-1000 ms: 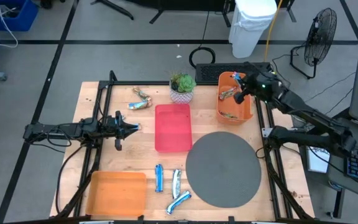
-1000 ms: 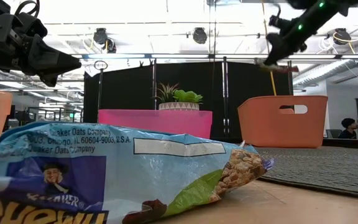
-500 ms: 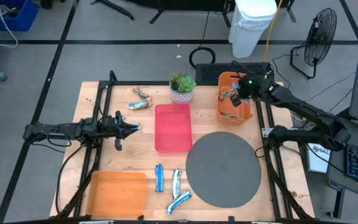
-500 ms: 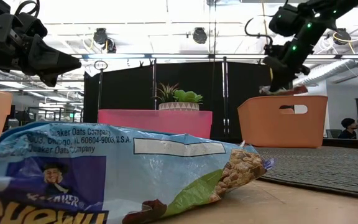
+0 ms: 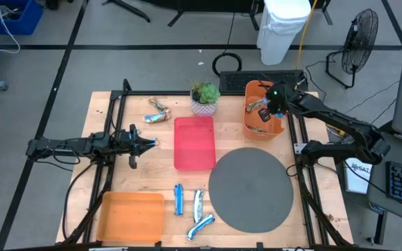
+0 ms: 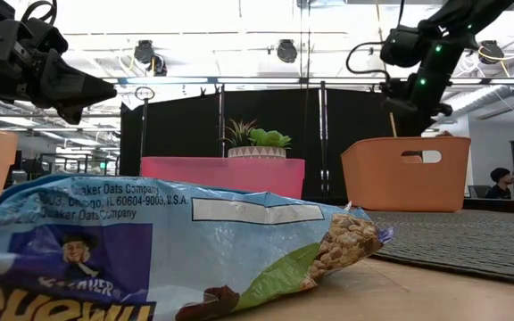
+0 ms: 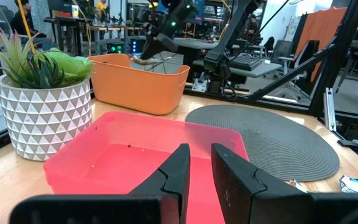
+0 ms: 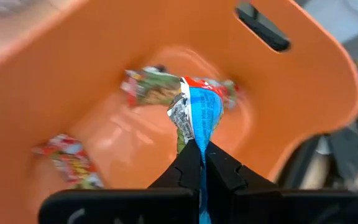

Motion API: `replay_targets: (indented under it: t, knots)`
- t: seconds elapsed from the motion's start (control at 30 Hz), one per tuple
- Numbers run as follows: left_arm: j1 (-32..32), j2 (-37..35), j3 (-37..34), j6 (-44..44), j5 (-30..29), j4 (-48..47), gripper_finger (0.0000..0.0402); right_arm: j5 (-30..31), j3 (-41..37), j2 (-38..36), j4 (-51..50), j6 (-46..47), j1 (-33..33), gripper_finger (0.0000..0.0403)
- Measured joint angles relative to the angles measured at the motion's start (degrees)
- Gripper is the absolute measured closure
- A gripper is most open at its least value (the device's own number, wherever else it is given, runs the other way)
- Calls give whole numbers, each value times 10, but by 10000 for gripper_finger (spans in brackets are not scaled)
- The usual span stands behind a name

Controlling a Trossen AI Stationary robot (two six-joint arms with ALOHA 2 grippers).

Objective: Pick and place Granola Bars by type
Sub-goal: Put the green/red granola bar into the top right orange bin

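Note:
My right gripper (image 5: 265, 111) (image 8: 199, 163) is above the inside of the orange basket (image 5: 279, 125) (image 6: 407, 175) at the table's far right, shut on a blue-and-white granola bar (image 8: 199, 118). More bars (image 8: 146, 87) (image 8: 67, 160) lie on the basket's floor. One brown bar and one blue-and-white bar lie at the far left. Three blue bars (image 5: 191, 208) lie flat near the near edge; one (image 6: 150, 259) fills the low view's foreground. My left gripper (image 5: 152, 143) (image 7: 200, 167) hovers left of the red tray (image 5: 194, 143), its fingers a narrow gap apart. My right gripper pinches the blue-and-white bar by one crimped wrapper end (image 8: 199, 144) between its two fingertips, coming from above and pointing down into the basket. The bar hangs below the fingers over the basket's floor; whether its lower end touches the bars beneath, I cannot tell.
A potted plant (image 5: 204, 97) stands between the far left bars and the basket. A round grey mat (image 5: 250, 188) covers the near right. An orange tray (image 5: 131, 216) sits at the near left corner. Bare wood lies between the red tray and the blue bars.
My right gripper has carried the bar a little toward the near edge and down, from well above the basket's rim to a place low over its inside, tipping to point more steeply down. It has stayed shut on the bar.

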Motion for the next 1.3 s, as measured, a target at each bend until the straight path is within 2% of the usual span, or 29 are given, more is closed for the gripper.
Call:
replay_targets:
  t: [0.13,0.33,0.5,0.63,0.87,1.17,1.3]
  knots:
    - [0,0,0,0,0,0,330,44,0,5,-23,17,-3,403]
    - [0,0,0,0,0,0,330,34,-14,6,1,56,-7,403]
    - [0,0,0,0,0,0,330,117,-50,6,50,132,-8,403]
    - [0,0,0,0,0,0,330,147,-87,6,121,148,-10,403]
    - [0,0,0,0,0,0,330,132,-129,6,234,149,-10,403]
    - [0,0,0,0,0,0,330,130,-130,5,239,197,-10,403]
    - [0,0,0,0,0,0,330,91,-130,5,241,219,-8,403]
